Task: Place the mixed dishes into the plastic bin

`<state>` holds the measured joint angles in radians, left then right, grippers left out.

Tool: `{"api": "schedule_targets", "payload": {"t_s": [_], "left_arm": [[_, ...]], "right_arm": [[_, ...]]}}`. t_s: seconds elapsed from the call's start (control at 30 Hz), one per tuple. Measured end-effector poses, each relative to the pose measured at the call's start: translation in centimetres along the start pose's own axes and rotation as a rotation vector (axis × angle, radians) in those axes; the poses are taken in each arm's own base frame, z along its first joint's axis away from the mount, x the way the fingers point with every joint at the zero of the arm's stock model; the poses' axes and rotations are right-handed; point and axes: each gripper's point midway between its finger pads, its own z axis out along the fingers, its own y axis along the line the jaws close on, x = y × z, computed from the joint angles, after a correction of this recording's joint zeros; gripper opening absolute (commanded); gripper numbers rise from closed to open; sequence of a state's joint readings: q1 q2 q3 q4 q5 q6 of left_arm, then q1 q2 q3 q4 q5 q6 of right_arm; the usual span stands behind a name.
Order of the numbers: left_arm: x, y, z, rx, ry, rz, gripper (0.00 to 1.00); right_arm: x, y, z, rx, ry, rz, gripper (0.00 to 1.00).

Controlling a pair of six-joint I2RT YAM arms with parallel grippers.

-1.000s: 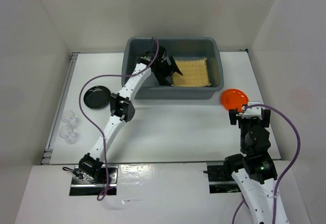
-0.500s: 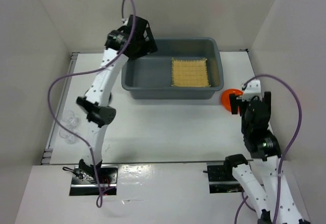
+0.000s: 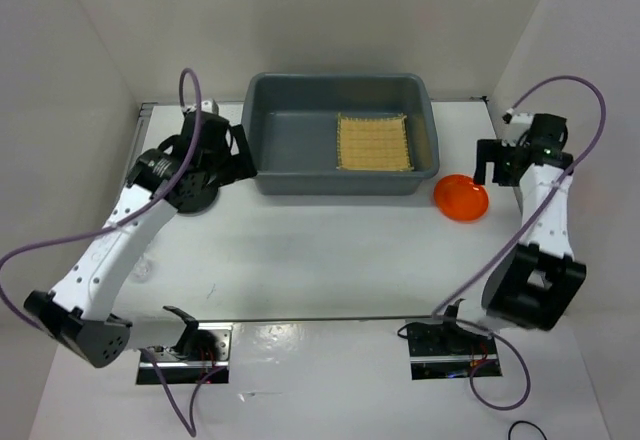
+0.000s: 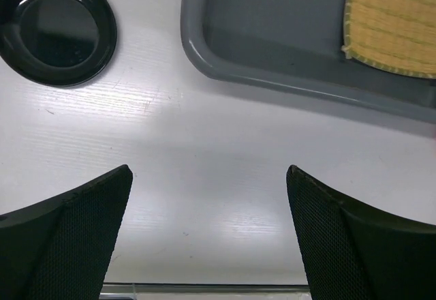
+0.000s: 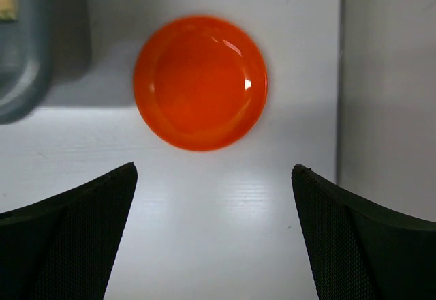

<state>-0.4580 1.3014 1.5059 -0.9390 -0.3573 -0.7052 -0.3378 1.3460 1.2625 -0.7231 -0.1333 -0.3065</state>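
Just beyond the wide-open right end effector (image 5: pixel 213 169) lies the orange plate (image 5: pixel 199 83).

The large dark grey plastic bin (image 3: pixel 295 140), rectangular with rounded corners and a rolled rim, stands at the back of the white bench (image 3: pixel 330 250). The square tan bamboo mat (image 3: pixel 373 142) lies flat on the right half of its floor. The small round orange plate (image 5: pixel 200 82) sits right way up on the bench just beside the bin's front right corner, and the glossy black plate (image 4: pixel 56 27) sits right way up off the bin's left end, apart from it.
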Motion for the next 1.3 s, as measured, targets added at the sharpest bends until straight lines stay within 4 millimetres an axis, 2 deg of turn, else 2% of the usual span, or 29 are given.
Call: {"api": "schedule_targets", "payload": {"t_s": [0.13,0.23,0.3,0.4,0.5,0.6,0.67,0.83,0.93,1.03,1.07,1.17,1.3], "left_arm": [[0.4,0.5,-2.0,0.064,-0.032,-0.021,1.0],[1.8,1.4,-3.0,0.085,-0.026,-0.026,1.0],[2.7,2.0,-3.6,0.1,-0.023,-0.03,1.0],[3.6,2.4,-4.2,0.12,-0.009,-0.03,1.0],[3.9,2.3,-4.3,0.132,0.0,-0.031,1.0],[4.0,2.2,-4.4,0.14,0.007,-0.034,1.0],[4.0,2.3,-4.3,0.138,0.011,-0.036,1.0],[4.3,2.4,-4.5,0.14,0.022,-0.036,1.0],[4.4,2.4,-4.9,0.15,0.023,-0.04,1.0],[4.4,2.4,-5.3,0.163,0.018,-0.046,1.0],[4.4,2.4,-5.4,0.166,0.015,-0.048,1.0],[4.7,2.5,-5.5,0.169,0.019,-0.063,1.0],[5.4,2.7,-5.3,0.164,0.042,-0.065,1.0]], "right_arm": [[5.2,-3.8,4.7,-0.144,0.19,0.17,0.98],[9.2,-5.0,6.8,-0.208,0.291,0.267,0.98],[10.5,-4.6,7.1,-0.244,0.323,0.292,0.98],[10.8,-3.6,7.5,-0.294,0.325,0.289,0.98],[12.1,-2.5,8.6,-0.347,0.349,0.3,0.98],[14.6,-1.6,10.0,-0.401,0.405,0.346,0.98],[14.6,-1.3,10.2,-0.444,0.395,0.388,0.98],[14.3,-1.0,10.6,-0.517,0.357,0.455,0.82],[14.0,-0.6,11.1,-0.575,0.33,0.509,0.65],[14.0,0.5,11.8,-0.654,0.313,0.574,0.42],[14.1,0.9,12.1,-0.682,0.312,0.599,0.26],[14.6,2.4,12.9,-0.765,0.327,0.678,0.02],[14.6,3.1,12.9,-0.811,0.327,0.729,0.0]]}}
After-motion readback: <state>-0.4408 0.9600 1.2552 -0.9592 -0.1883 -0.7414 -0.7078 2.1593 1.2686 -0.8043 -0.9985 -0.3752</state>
